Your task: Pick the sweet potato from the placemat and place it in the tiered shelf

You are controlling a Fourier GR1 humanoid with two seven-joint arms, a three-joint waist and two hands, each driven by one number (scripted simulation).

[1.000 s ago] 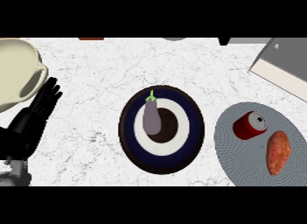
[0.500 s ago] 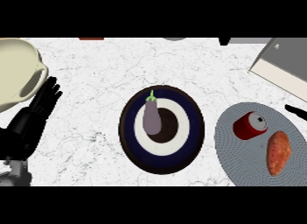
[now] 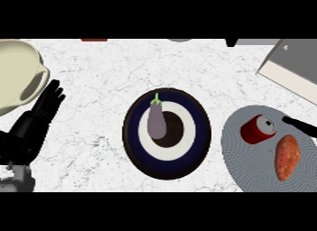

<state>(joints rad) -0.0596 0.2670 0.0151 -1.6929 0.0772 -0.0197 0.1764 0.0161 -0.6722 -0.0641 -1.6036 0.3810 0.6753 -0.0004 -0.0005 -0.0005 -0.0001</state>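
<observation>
An orange sweet potato (image 3: 287,157) lies on the round grey placemat (image 3: 254,164) at the right. A red can (image 3: 258,129) stands on the same mat just up-left of it. Fingers of my right hand (image 3: 306,130) reach in from the right edge, straight, above the mat and close to the can's right side, a little above the sweet potato. My left hand (image 3: 35,121) stays open at the left edge with its fingers up. The tiered shelf (image 3: 300,67) shows as a grey and cream corner at the upper right.
A dark plate (image 3: 135,144) with a white ring sits in the middle and holds a purple eggplant (image 3: 156,121). A large cream bowl-like shape (image 3: 7,74) fills the upper left. White marbled counter lies between them.
My right hand has come into view from the right edge, its fingers moving left over the placemat toward the can and sweet potato. The left hand is unmoved.
</observation>
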